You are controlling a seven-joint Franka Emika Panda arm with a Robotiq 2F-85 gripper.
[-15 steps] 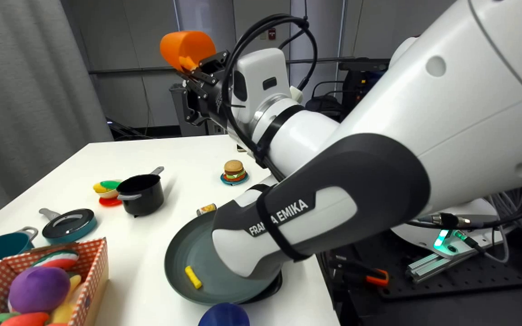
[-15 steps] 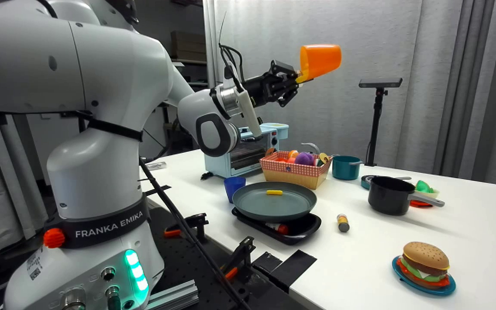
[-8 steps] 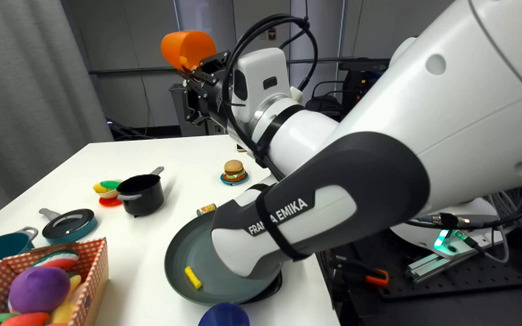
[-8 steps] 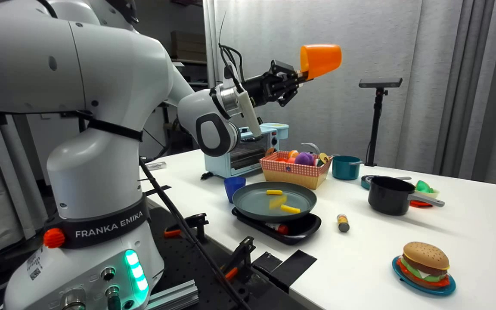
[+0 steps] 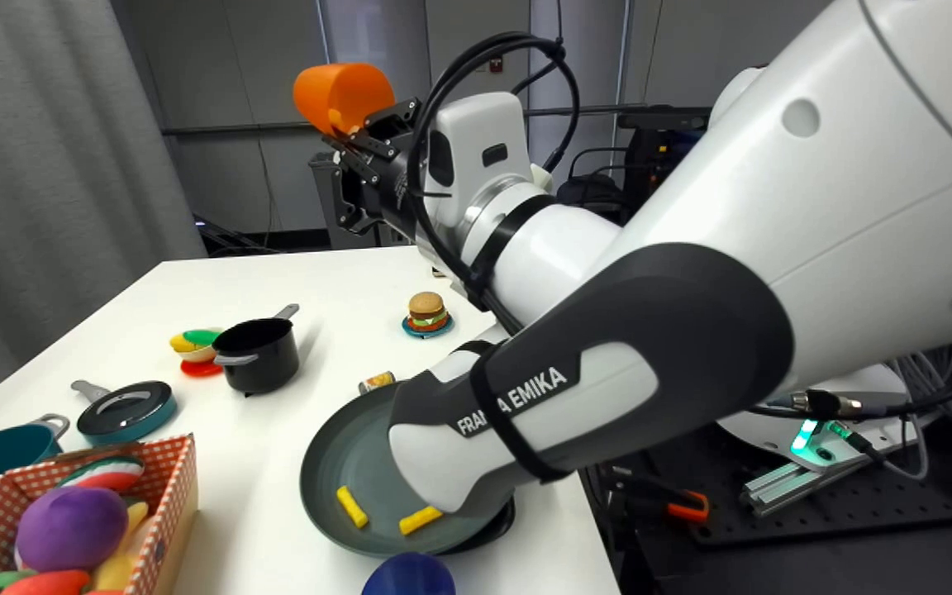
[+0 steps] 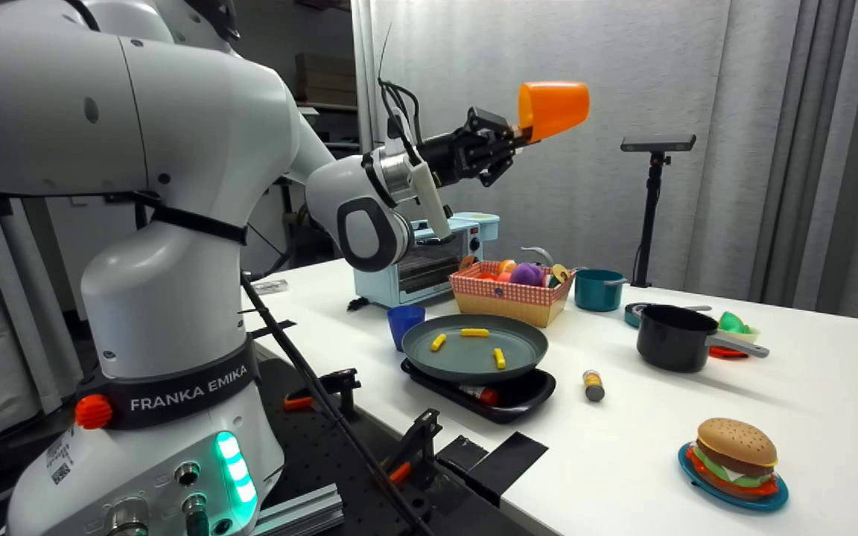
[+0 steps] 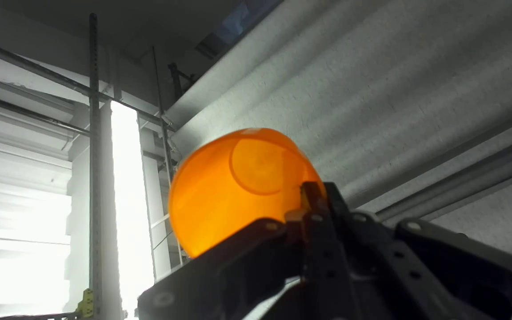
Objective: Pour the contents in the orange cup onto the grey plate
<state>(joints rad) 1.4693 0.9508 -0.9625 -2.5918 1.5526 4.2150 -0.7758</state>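
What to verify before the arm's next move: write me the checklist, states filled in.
1. Grip: ok; the tool is shut on the wall of the orange cup.
2. Landing: ok; three yellow pieces lie on the grey plate.
3. Cup empty: cannot tell; no piece shows inside in the wrist view, but the tool hides part.
4. Cup upright for setting down: not ok; tipped nearly on its side.
5. Blue cup apart from the plate: cannot tell; they overlap in an exterior view.

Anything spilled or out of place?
No spill visible: three yellow pieces lie on the grey plate. Odd: a small bottle lies on its side, not upright, and the plate partly covers a black tray holding a red object.
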